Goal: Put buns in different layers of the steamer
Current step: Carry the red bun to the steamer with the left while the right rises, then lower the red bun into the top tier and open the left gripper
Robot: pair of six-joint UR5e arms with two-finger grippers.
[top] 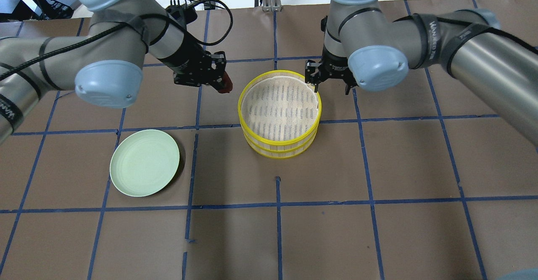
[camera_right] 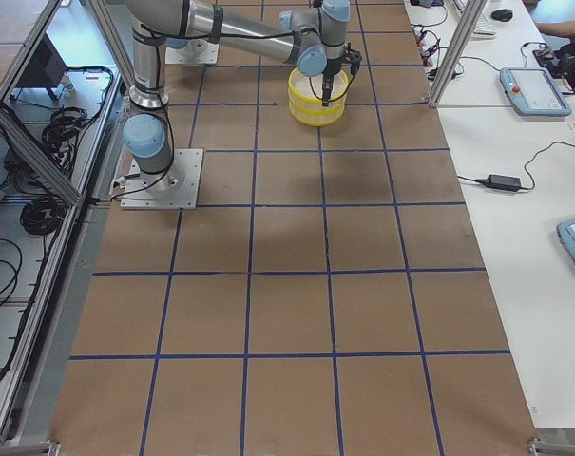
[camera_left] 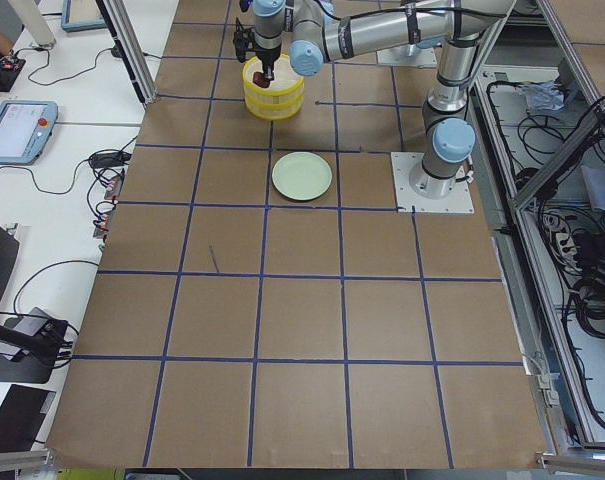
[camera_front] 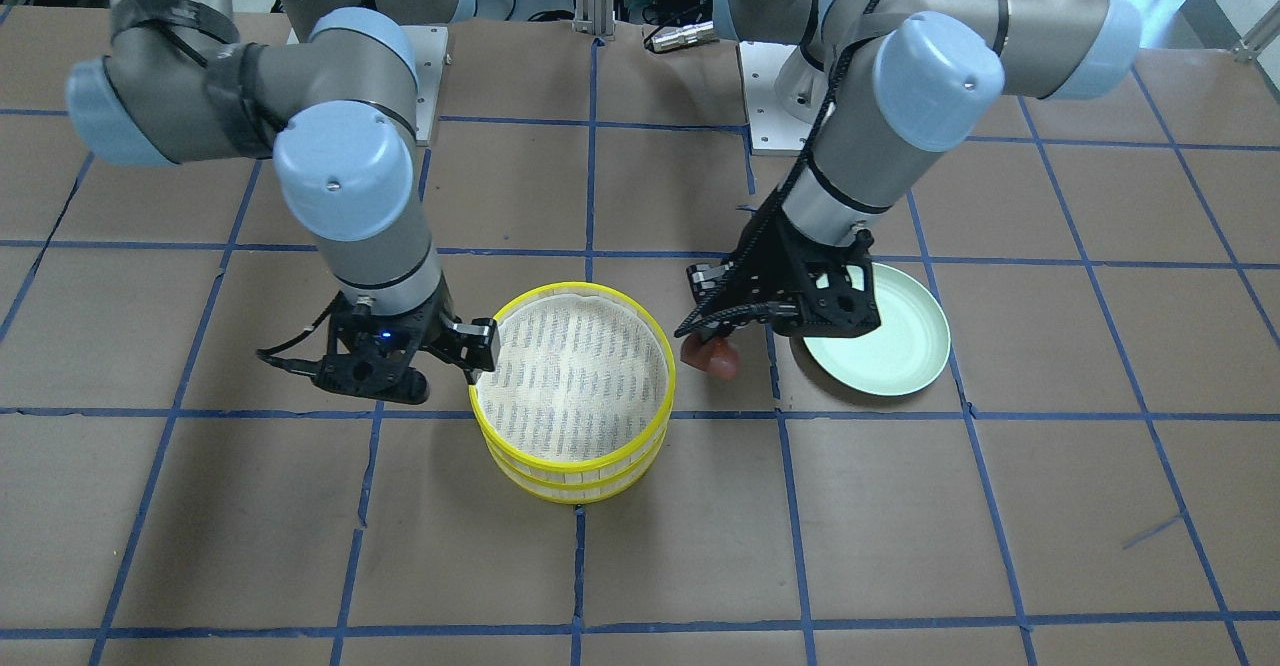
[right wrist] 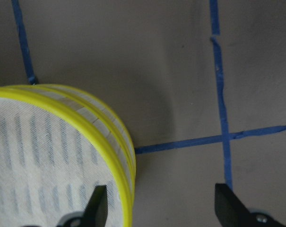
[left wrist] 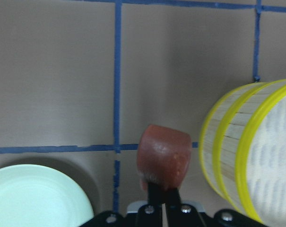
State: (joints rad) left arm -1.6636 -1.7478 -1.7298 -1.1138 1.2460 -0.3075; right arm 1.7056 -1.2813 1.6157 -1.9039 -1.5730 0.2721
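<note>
The steamer [top: 277, 145] stands mid-table as a stack of two yellow-rimmed trays; its top mesh liner is bare. It also shows in the front view [camera_front: 575, 466]. My left gripper [top: 222, 82] is shut on the reddish-brown bun [left wrist: 164, 158] and holds it above the table just beside the steamer's wall, as the front view [camera_front: 712, 356] also shows. My right gripper [right wrist: 164, 208] is open and straddles the top tray's rim, one finger [right wrist: 98, 208] over the liner, the other outside. The white bun is out of view.
A pale green plate [top: 145, 168] lies empty on the table on my left side, near the left gripper in the front view [camera_front: 900, 346]. Blue tape lines grid the brown table.
</note>
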